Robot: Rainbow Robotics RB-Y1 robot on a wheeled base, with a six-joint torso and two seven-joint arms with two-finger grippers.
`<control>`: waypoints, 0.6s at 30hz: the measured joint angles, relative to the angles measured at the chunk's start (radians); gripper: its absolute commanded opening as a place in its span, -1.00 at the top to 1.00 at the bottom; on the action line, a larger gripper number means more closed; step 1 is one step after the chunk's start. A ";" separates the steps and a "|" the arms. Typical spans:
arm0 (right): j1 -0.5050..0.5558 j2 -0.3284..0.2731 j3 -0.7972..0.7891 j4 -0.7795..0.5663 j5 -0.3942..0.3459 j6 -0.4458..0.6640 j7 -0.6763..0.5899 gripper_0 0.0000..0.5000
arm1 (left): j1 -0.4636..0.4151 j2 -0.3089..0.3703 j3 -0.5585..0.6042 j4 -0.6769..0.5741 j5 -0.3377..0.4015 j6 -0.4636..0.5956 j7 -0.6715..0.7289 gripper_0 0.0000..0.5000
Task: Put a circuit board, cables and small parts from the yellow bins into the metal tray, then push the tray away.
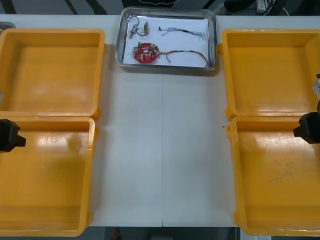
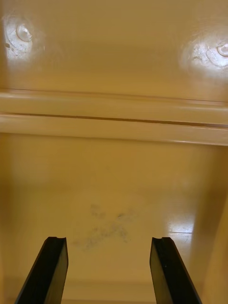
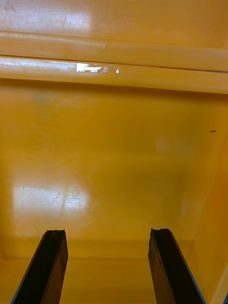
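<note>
The left arm (image 1: 8, 135) reaches in from the table's left edge and hangs over the outer side of the near left bin (image 1: 45, 185). The right arm (image 1: 309, 128) mirrors it at the right edge, over the outer side of the near right bin (image 1: 280, 185). The left gripper (image 3: 108, 268) points down at that bin's bare floor. Just beyond its fingertips, the bin's far rim lies against the rim of the far left bin (image 1: 50, 75). The right gripper (image 2: 109, 270) faces the floor of its own bin in the same way. A faint scuff mark (image 2: 107, 230) lies just past and between its fingers, with the rim of the far right bin (image 1: 270, 70) beyond. The tray (image 1: 180, 42) sits at the far edge of the table (image 1: 162, 150), well apart from both grippers, ahead of the left one and off to its right, and ahead of the right one and off to its left. Inside the tray, the circuit board (image 1: 145, 53) lies toward the left gripper's side and nearest the arms. The small metal parts (image 1: 145, 27) lie beyond it. The blue and white cable (image 1: 182, 32) and the red and yellow cable (image 1: 190, 51) lie toward the right gripper's side. Each gripper's fingers stand wide apart, with nothing between them and touching nothing.
</note>
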 measured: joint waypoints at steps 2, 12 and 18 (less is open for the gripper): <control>0.000 0.000 -0.005 0.001 -0.001 0.000 0.000 -1.00 | 0.000 0.000 0.000 0.000 0.000 0.000 0.000 -1.00; 0.000 0.000 -0.008 0.003 -0.001 0.000 0.000 -1.00 | 0.000 0.000 0.000 0.000 0.000 0.000 0.000 -1.00; 0.000 0.000 -0.008 0.003 -0.001 0.000 0.000 -1.00 | 0.000 0.000 0.000 0.000 0.000 0.000 0.000 -1.00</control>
